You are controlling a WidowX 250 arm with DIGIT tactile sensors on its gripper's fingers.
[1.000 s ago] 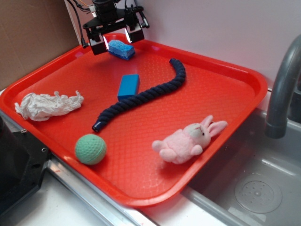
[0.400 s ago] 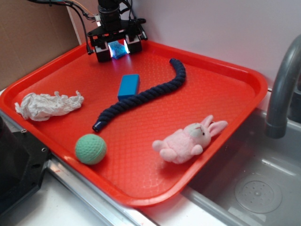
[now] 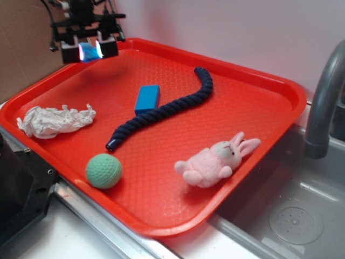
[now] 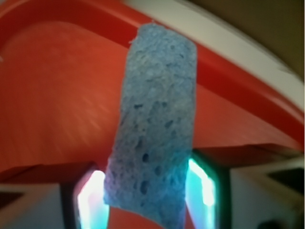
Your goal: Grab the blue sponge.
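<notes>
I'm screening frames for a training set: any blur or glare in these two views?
Exterior view: mostly sharp, but with motion blur and cyan glow at the gripper. Wrist view: the blue sponge shows its pores but is slightly soft, the red tray behind is blurred, and bright cyan-white glare flanks the sponge.

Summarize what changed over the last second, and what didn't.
The gripper closed on the blue sponge near the tray's back edge and carried it up and toward the back-left corner. Block, rope, ball, bunny and cloth stayed put.
</notes>
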